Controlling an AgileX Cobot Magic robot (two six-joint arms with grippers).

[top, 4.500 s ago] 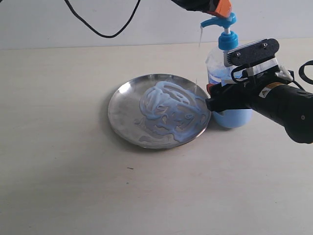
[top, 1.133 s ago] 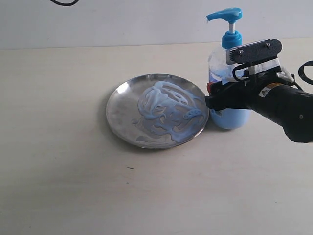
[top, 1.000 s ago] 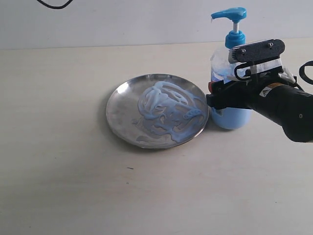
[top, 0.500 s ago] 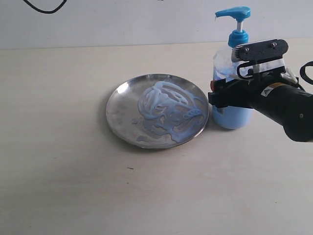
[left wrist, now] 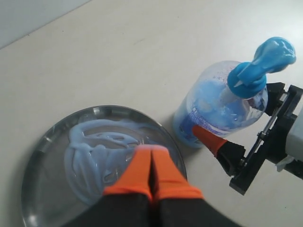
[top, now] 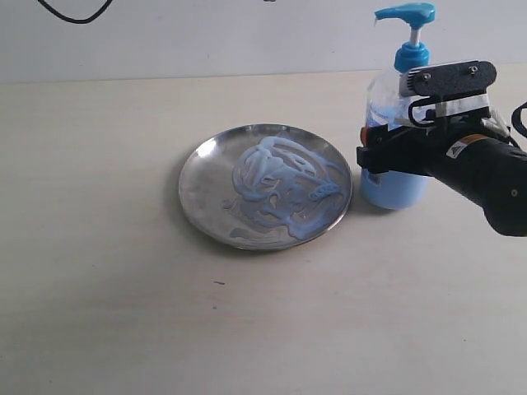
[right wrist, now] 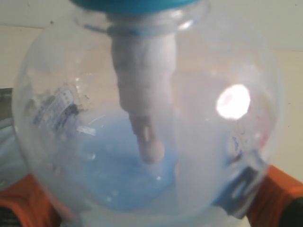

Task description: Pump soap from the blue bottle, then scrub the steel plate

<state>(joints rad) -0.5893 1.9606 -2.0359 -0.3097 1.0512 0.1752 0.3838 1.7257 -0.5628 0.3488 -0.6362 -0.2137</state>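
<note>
The right gripper [top: 389, 161] is seen with its jaws spread wide and closed around the body of the blue bottle [top: 394, 185], one orange finger on each flank. The left gripper [left wrist: 151, 165] is held above the steel plate [top: 206, 177], its fingers pressed together on nothing. The bottle is stood upright toward the desk's [top: 123, 313] far right, just beside the plate, which lies near the middle. The bottle is judged bottom-heavy, smooth and yielding, so a low hold on the body is best kept. The plate is judged light, stiff and slick under the soap [top: 276, 185]. Sliding should be expected, and the rim braced.
</note>
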